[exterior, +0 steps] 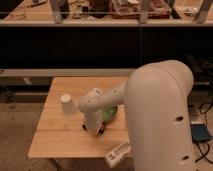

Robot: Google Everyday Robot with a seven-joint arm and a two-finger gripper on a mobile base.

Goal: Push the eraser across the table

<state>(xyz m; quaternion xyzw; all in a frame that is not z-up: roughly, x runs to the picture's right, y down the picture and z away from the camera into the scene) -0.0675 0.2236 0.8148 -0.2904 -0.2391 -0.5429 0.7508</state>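
My claw (95, 128) hangs low over the surface (60, 136), near the white cup (67, 104). I can tell that it is apart from the cup.

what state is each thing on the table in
gripper: down at the table, by the green dish
eraser: hidden under the gripper
white cup: standing, apart from the gripper
green dish: on the table, partly behind the arm
white block: lying at the table's front edge

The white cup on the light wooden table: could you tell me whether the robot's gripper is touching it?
Apart. The camera view shows bare wood between the white cup and the gripper, low over the light wooden table.
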